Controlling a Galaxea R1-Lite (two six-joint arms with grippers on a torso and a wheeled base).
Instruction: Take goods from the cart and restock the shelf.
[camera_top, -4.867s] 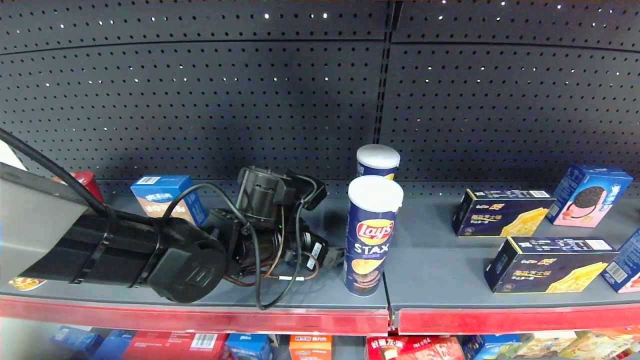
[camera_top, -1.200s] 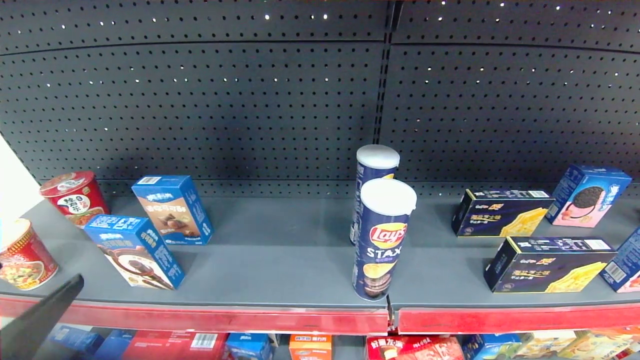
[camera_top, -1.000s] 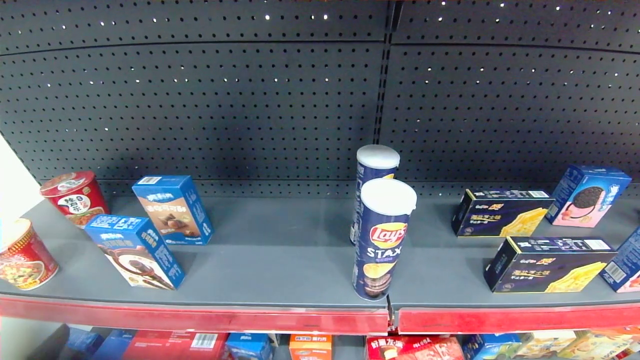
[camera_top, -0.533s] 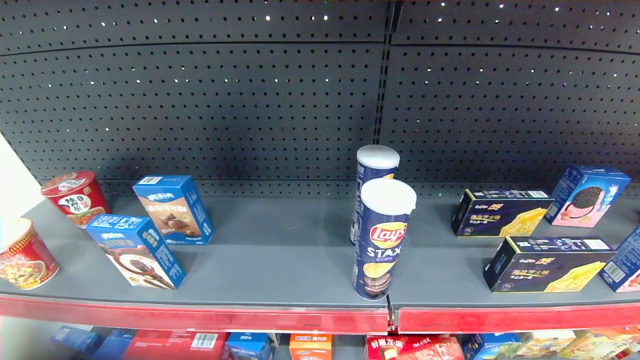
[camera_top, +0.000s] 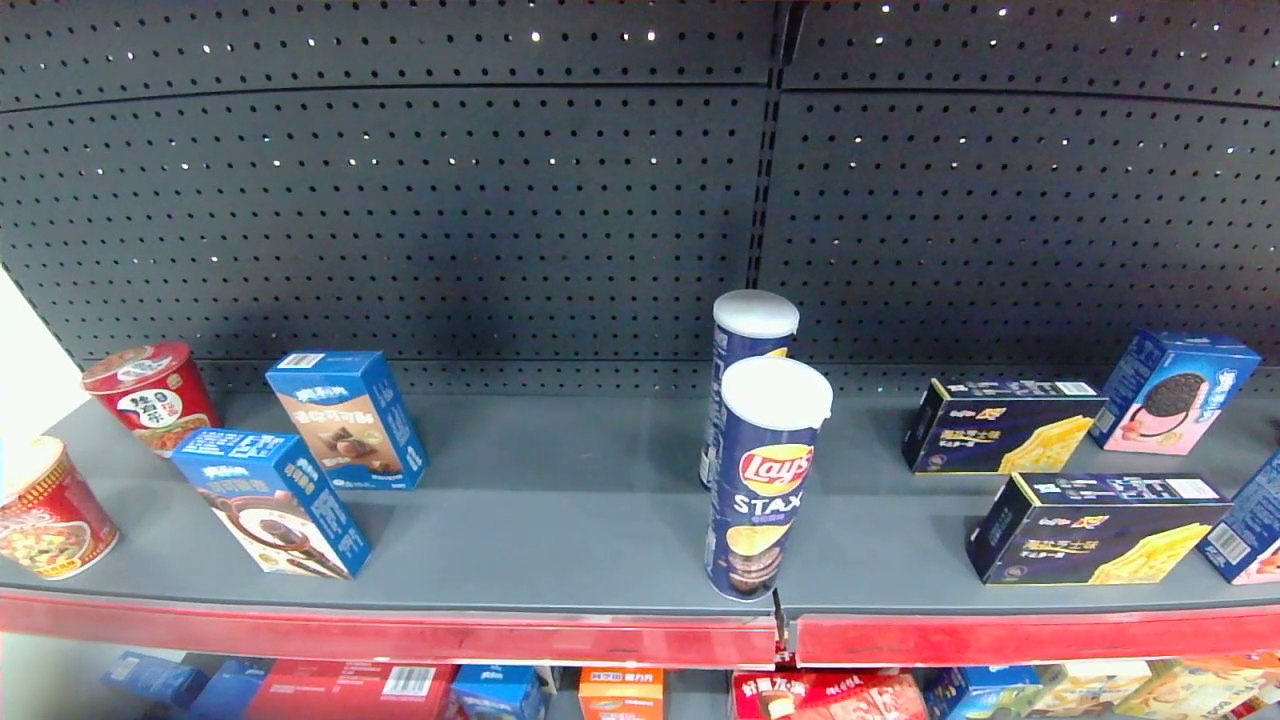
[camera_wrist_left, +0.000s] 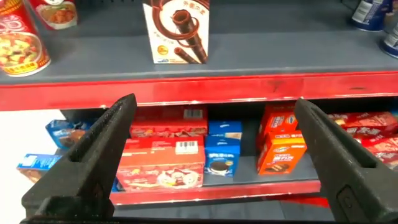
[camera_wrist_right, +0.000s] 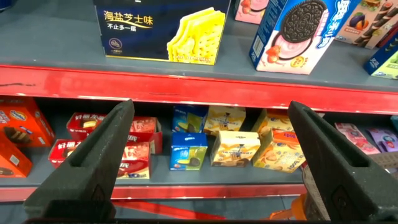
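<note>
The grey shelf (camera_top: 560, 520) carries two upright blue chip cans, one at the front (camera_top: 765, 480) and one behind it (camera_top: 752, 335). Two blue biscuit-stick boxes (camera_top: 270, 500) (camera_top: 345, 420) and two red cup noodles (camera_top: 45, 510) (camera_top: 150, 395) stand to the left. My left gripper (camera_wrist_left: 214, 102) is open and empty, level with the shelf's red front edge (camera_wrist_left: 199, 90), below a stick box (camera_wrist_left: 177, 31). My right gripper (camera_wrist_right: 210, 107) is open and empty too, in front of a dark cracker box (camera_wrist_right: 161, 28) and a blue cookie box (camera_wrist_right: 298, 31).
Two dark cracker boxes (camera_top: 1095, 540) (camera_top: 1000, 425) and two blue cookie boxes (camera_top: 1175, 390) lie on the shelf's right half. Bare shelf runs between the stick boxes and the cans. The lower shelf (camera_wrist_left: 205, 158) is packed with red, blue and orange boxes.
The left arm, which lay on the shelf beside the front chip can, has drawn back out of the head view. The front can now stands slightly further right.
</note>
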